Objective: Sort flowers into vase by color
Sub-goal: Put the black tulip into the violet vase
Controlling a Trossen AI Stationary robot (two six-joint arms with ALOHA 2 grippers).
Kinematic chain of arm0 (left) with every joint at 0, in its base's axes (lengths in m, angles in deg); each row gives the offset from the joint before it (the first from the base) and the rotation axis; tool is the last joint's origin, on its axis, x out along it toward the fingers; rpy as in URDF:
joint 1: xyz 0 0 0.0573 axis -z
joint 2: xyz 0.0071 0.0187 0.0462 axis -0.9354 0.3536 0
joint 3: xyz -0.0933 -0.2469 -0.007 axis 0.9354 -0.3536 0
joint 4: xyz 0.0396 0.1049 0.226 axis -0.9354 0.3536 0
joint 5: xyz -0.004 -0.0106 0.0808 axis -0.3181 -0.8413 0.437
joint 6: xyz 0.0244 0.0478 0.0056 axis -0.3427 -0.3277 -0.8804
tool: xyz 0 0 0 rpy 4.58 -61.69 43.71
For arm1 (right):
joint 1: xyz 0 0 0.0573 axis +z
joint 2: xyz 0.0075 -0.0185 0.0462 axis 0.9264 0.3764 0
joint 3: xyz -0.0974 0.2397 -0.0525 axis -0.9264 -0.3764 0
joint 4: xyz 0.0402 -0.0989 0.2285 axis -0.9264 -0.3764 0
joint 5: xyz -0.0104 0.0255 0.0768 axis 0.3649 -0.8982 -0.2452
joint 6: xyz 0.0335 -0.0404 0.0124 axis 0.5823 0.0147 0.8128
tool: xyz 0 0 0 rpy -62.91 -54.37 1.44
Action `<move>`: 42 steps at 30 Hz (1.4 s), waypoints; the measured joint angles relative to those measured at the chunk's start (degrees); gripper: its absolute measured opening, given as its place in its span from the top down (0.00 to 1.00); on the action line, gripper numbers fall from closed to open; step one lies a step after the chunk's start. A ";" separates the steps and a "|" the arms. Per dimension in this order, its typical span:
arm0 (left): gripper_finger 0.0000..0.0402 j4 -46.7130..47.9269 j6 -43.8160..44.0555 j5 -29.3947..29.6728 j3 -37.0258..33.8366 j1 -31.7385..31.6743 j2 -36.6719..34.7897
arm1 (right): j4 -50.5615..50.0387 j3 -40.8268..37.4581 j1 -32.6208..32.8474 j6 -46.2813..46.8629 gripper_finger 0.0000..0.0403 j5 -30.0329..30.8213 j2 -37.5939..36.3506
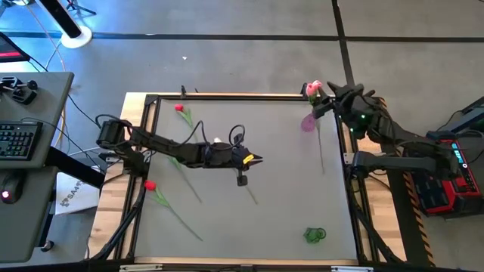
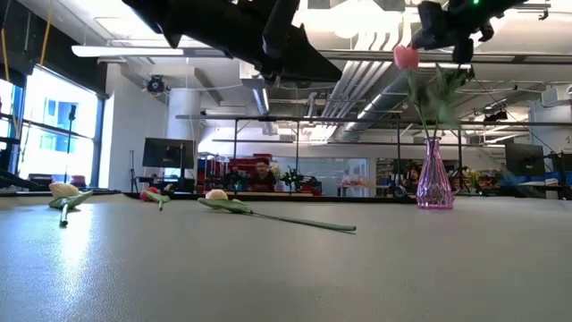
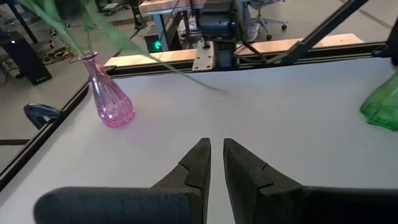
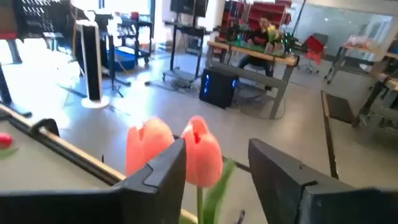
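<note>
A pink glass vase (image 1: 308,122) stands at the table's far right corner, with green stems in it and pink tulip heads (image 1: 312,89) above it. My right gripper (image 4: 216,149) is open, high above the vase, with one pink head (image 4: 202,155) between its fingers and a second (image 4: 148,146) beside them. My left gripper (image 3: 216,155) is shut and empty, hovering over the table's middle (image 1: 253,159). Two red tulips (image 1: 179,108) (image 1: 150,185) and a cream one (image 2: 216,194) lie flat on the table's left half. A green vase (image 1: 314,235) stands near the near right corner. My right gripper has the pink tulip head (image 4: 202,155) close against the inner side of one finger (image 4: 171,165). I cannot tell whether they touch. The other finger stands well apart from it, and the stem (image 4: 199,208) runs down below the fingers.
A black frame rail (image 1: 227,96) runs around the grey table top. A thin green stem (image 1: 321,151) reaches out from the pink vase over the table's right side. Another cream tulip (image 2: 63,190) lies at the left. A person sits far behind the table (image 2: 260,173).
</note>
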 joint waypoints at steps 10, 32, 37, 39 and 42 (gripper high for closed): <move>0.93 -0.02 0.00 0.61 0.00 1.60 0.00 | -6.50 4.39 4.46 5.80 0.70 -20.58 -4.94; 0.93 -1.36 -0.55 0.66 0.00 1.60 0.00 | -46.95 -0.52 11.77 35.64 0.62 -21.48 -3.54; 0.93 -1.31 -0.50 0.66 0.00 1.79 0.00 | -51.37 -2.15 12.48 40.39 0.47 -20.68 -3.04; 0.93 -1.31 -0.71 0.68 0.00 1.98 0.00 | -51.64 -3.94 12.73 42.28 0.42 -20.09 -3.06; 0.93 -1.31 -1.03 0.66 0.00 2.08 0.00 | -51.40 -7.37 12.81 45.37 0.38 -20.27 -3.06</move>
